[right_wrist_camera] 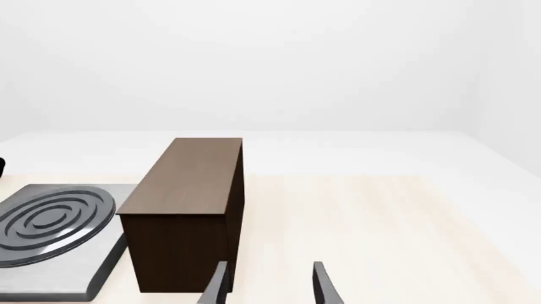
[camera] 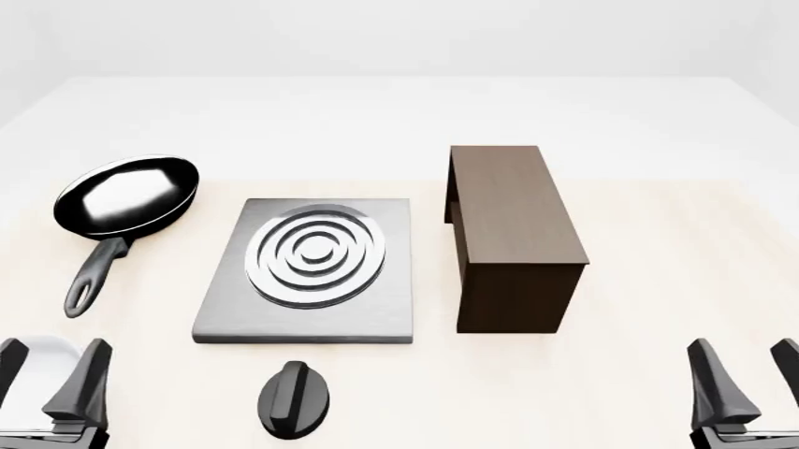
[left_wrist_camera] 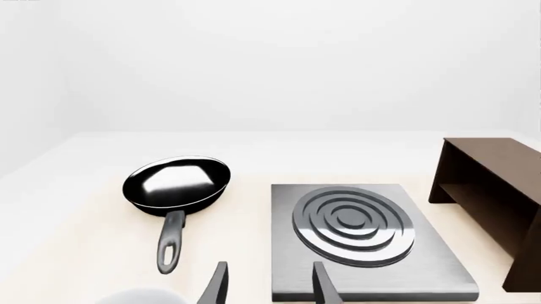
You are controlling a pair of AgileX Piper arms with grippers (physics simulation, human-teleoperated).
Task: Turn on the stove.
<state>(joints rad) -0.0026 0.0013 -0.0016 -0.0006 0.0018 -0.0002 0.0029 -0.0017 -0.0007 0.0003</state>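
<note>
left gripper point(camera: 50, 379) low near table edge, jaws apart, right gripper point(camera: 746, 379) likewise, knob point(camera: 296, 398) untouched

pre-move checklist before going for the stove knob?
1. Knob unobstructed, sits near side of the stove: ok.
2. Left gripper fingers apart, nothing held: ok.
3. Right gripper fingers apart, nothing held: ok.
4. Frying pan clear of the knob, left of the slab: ok.
5. Cabinet clear of the knob, right of the slab: ok.
6. Knob's on/off position: cannot tell.
</note>
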